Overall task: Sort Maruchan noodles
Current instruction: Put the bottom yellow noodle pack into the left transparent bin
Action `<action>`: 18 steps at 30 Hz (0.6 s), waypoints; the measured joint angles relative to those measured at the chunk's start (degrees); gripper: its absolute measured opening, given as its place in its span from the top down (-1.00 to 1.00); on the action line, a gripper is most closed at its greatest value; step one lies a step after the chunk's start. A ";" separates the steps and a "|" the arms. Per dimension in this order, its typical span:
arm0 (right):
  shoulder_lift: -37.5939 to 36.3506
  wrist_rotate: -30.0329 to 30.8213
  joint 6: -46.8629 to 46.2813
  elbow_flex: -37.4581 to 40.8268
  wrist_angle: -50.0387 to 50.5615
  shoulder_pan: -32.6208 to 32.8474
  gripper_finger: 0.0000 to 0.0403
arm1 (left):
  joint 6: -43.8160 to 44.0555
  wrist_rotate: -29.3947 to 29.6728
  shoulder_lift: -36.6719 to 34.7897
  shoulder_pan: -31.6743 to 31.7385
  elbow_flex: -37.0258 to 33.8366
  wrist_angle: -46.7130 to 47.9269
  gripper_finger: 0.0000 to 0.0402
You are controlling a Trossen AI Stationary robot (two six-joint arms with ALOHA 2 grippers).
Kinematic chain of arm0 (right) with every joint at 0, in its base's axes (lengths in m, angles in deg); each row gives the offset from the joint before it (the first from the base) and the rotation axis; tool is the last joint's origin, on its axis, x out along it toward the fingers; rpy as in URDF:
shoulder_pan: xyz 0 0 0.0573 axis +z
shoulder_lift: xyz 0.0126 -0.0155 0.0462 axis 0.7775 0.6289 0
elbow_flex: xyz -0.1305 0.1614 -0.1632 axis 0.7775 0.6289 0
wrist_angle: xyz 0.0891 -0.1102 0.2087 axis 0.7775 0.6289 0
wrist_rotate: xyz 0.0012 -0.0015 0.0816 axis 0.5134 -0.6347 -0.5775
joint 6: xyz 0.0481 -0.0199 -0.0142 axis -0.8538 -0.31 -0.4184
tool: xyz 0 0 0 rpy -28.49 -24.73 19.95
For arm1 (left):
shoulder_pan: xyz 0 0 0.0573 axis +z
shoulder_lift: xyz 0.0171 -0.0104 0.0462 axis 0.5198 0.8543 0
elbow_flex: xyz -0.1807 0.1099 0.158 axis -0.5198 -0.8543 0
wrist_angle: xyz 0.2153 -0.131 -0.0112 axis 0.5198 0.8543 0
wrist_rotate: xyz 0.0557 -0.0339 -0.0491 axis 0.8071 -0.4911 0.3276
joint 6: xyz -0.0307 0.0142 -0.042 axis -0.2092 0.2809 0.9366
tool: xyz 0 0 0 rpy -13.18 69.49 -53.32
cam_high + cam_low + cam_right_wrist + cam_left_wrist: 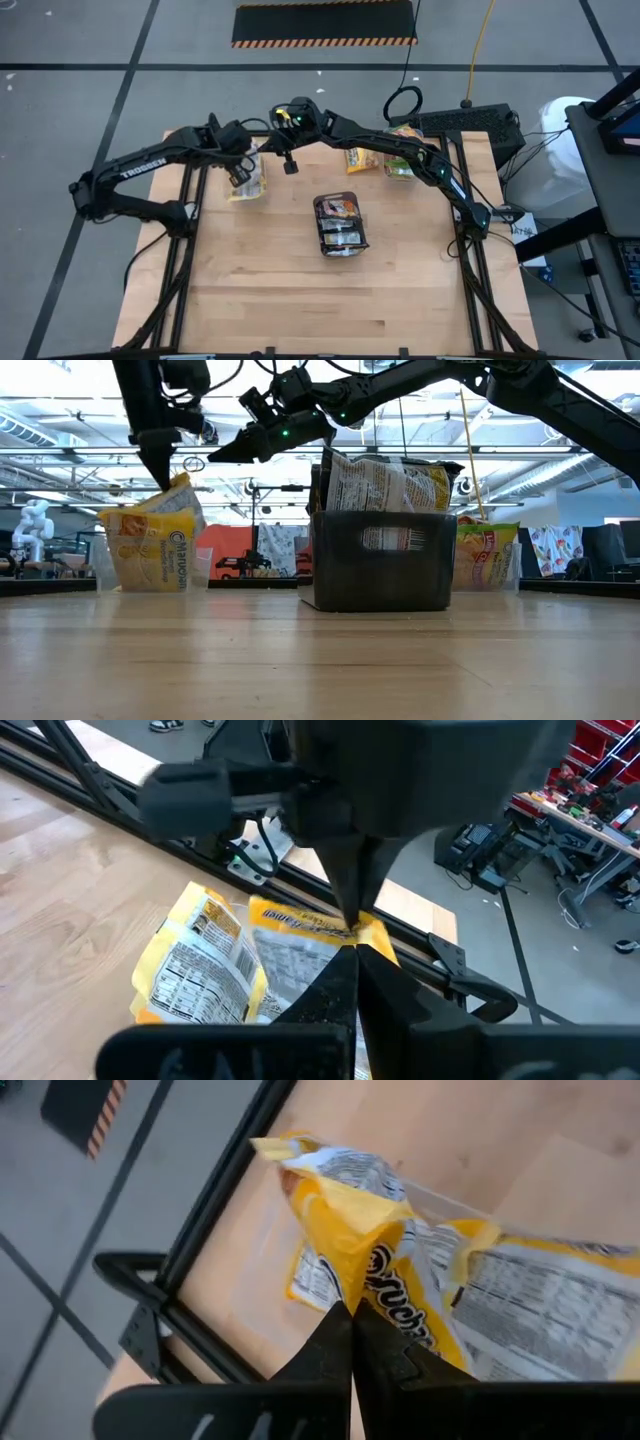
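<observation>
Yellow Maruchan packets (247,178): a bunch standing in a clear tub (205,570) at the left rear of the surface (300,290); one yellow packet (350,1230) rises above the others, its top corner pinched.
Left gripper (240,165): directly over that tub, pointing down, jaws clamped on the raised yellow packet's corner; the low view shows the packet tilted under the fingertips.
Dark packets (340,222): stacked upright in the dark grey tray (380,575) at the middle of the surface, tops sticking out above the tray wall.
Green-edged packets (400,160): at the right rear, in a second clear tub (520,582), partly under the right arm; another yellow packet (357,158) lies just beside them.
Right gripper (290,165): in the air between the left tub and the tray, near the left gripper, jaws together and holding nothing; its wrist view looks onto the left gripper's pinch on the yellow packet.
</observation>
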 joint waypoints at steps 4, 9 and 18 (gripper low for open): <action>0.00 -0.01 0.00 0.00 0.00 0.00 1.00 | 6.42 0.10 2.61 1.68 0.00 0.64 1.00; 0.00 -0.02 -0.02 0.00 0.00 0.02 1.00 | 15.20 0.33 5.26 2.87 0.02 1.38 1.00; 0.00 -0.02 -0.04 0.00 0.00 0.15 1.00 | 27.28 5.45 5.37 2.80 0.00 4.06 1.00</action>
